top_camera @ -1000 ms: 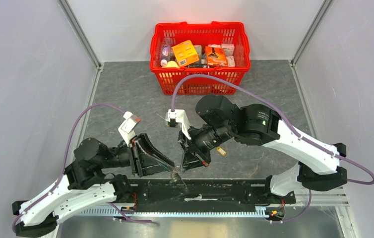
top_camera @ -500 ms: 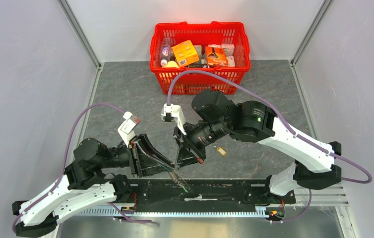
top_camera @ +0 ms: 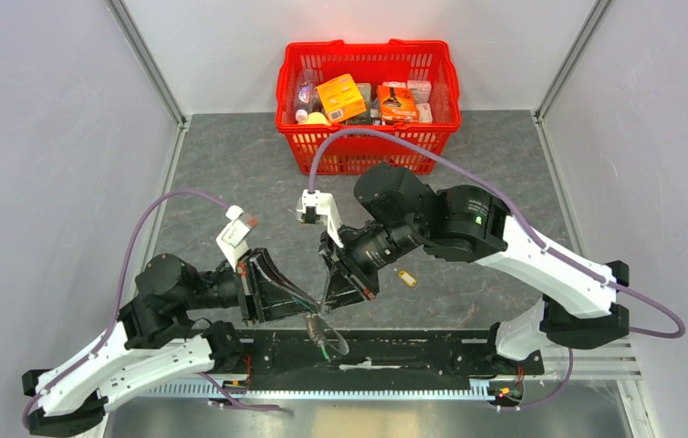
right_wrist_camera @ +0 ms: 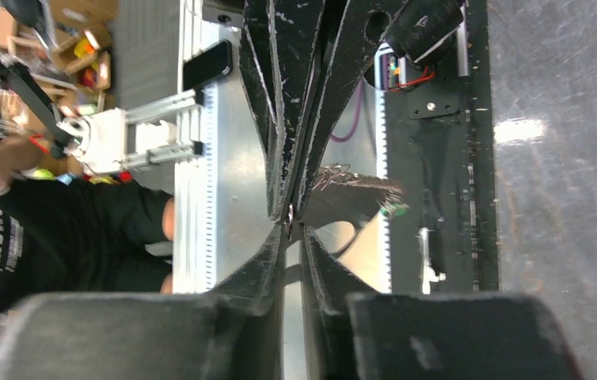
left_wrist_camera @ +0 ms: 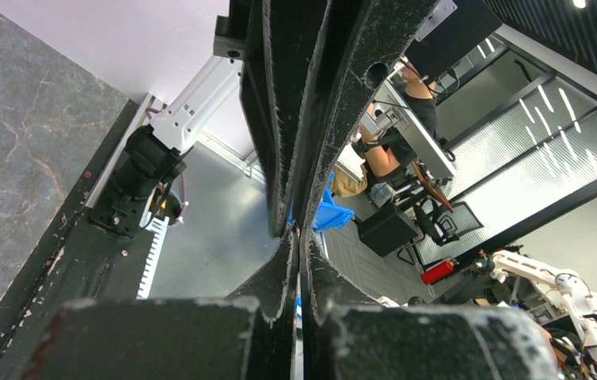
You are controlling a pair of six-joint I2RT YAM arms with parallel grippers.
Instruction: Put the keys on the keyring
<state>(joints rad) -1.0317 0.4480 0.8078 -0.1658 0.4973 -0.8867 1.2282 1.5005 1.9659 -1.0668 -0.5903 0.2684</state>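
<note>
Shifted left, right fingers (top_camera: 340, 290) press together beside left fingers (top_camera: 278, 294) pinching the keyring (top_camera: 327, 336).

Red basket (top_camera: 368, 151) at the far edge of the grey marbled surface (top_camera: 231, 173), packed with goods: orange box (top_camera: 341, 97) tilted at left, second orange packet (top_camera: 398, 102) beside it, clear bottle (top_camera: 306, 91) in the left corner. Black rail (top_camera: 413, 351) along the near edge. Beyond that edge, in the right wrist view, person in black shirt (right_wrist_camera: 42, 237).
</note>
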